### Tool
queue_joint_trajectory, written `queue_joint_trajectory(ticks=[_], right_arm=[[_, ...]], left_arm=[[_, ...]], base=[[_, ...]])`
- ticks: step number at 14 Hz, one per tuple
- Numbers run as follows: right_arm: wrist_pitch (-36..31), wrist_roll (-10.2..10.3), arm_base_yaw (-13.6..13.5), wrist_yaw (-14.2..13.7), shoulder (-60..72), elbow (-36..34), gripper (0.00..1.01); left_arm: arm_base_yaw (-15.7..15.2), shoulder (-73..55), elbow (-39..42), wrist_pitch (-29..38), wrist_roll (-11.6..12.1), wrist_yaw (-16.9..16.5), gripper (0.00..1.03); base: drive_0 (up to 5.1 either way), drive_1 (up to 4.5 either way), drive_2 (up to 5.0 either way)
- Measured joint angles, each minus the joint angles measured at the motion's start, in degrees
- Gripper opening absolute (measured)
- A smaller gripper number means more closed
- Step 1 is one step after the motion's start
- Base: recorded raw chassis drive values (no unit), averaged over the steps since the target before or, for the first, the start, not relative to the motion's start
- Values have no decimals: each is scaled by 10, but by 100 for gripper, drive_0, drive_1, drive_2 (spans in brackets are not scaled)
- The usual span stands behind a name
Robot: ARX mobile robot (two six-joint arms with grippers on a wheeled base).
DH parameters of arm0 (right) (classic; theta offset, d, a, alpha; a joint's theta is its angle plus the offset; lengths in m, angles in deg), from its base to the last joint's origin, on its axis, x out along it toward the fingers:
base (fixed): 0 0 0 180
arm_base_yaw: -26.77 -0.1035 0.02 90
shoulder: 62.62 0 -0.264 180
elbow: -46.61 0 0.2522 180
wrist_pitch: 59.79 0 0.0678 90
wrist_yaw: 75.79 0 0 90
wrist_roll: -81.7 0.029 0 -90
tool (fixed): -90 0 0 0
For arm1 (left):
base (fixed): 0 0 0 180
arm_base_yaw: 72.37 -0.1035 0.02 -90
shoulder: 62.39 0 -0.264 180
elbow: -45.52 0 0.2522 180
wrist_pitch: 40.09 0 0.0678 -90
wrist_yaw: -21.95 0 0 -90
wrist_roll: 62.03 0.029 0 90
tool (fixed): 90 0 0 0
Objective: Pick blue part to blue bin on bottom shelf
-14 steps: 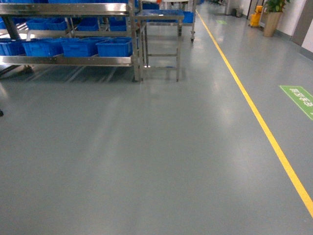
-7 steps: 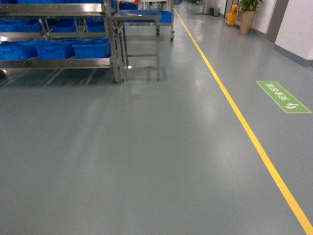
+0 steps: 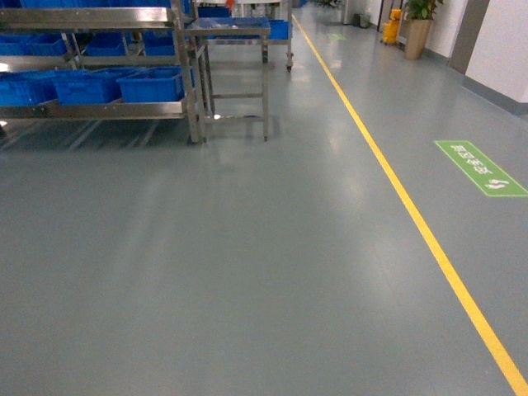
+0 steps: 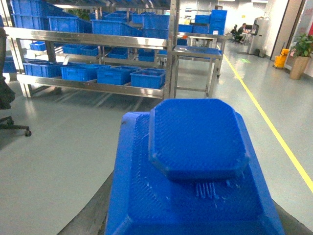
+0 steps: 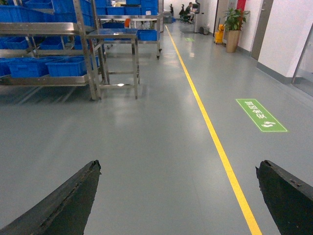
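The pick looks done: the blue part fills the lower half of the left wrist view, seemingly carried by the left claw, though its fingers are hidden, so I cannot tell how they stand. The right claw is spread wide, nothing between its dark fingers.

What is left is the approach and the drop. The rack sits well apart at about 10 o'clock in the head view, its bottom shelf carrying a row of blue bins.

The part's stepped octagonal face tilts up toward the camera; its long axis seems to run toward 12 o'clock, pointing roughly at the rack.
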Motion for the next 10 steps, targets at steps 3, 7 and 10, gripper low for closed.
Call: queue_joint_trajectory(ticks=[3,7,10], right_arm=[[-1,0,0,0,0,0,98],[-1,0,0,0,0,0,98],[1,0,0,0,0,0,98]], left_arm=[[0,-1,0,3,0,0,43],[0,-1,0,1,0,0,43],[0,-1,0,0,0,0,43]], base=[[-14,396,-425],[-14,396,-425],[-14,396,-425]])
